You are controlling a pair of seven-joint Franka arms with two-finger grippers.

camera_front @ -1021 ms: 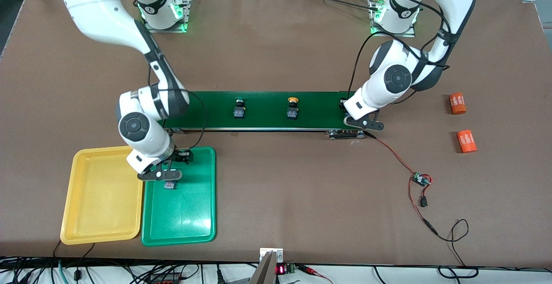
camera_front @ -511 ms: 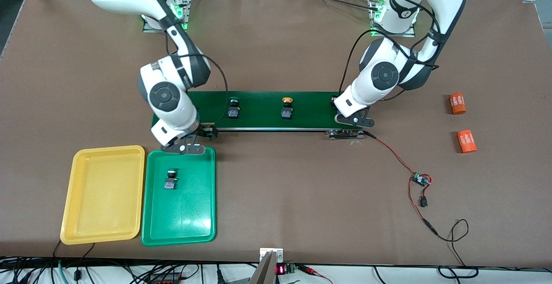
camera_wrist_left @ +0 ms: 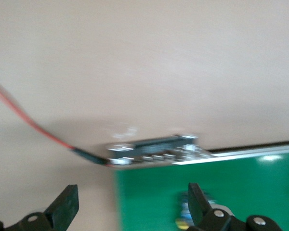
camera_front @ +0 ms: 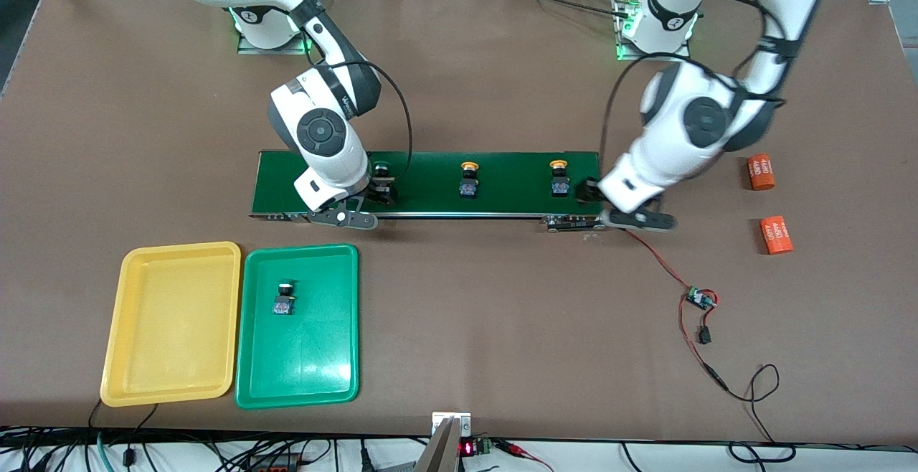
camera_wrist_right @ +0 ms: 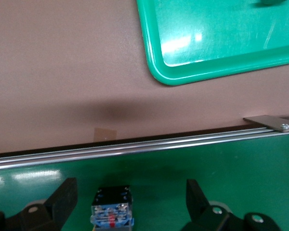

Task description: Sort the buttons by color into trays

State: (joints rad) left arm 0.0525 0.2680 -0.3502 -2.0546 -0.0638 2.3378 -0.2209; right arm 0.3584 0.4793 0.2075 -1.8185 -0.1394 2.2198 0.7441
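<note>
A green-capped button point(camera_front: 285, 298) lies in the green tray point(camera_front: 308, 357), which sits beside the empty yellow tray point(camera_front: 172, 328). On the dark green belt point(camera_front: 430, 196) stand two yellow-capped buttons point(camera_front: 469, 179) point(camera_front: 559, 178) and a green-capped button point(camera_front: 380, 169). My right gripper point(camera_front: 373, 192) is open over that green-capped button; in the right wrist view its blocky body point(camera_wrist_right: 112, 212) sits between the open gripper's point(camera_wrist_right: 130, 192) fingers, untouched. My left gripper point(camera_front: 589, 189) is open and empty at the belt's end toward the left arm; it also shows in the left wrist view point(camera_wrist_left: 132, 192).
Two orange cylinders point(camera_front: 760, 172) point(camera_front: 776, 235) lie toward the left arm's end of the table. A small circuit board point(camera_front: 699, 298) with red and black wires runs from the belt's motor point(camera_front: 574, 223). The green tray's corner point(camera_wrist_right: 221, 53) shows in the right wrist view.
My right gripper left the green-capped button in the green tray and moved to the belt. My left gripper drew off the belt's end, uncovering a yellow-capped button. The belt's buttons shifted toward the right arm's end.
</note>
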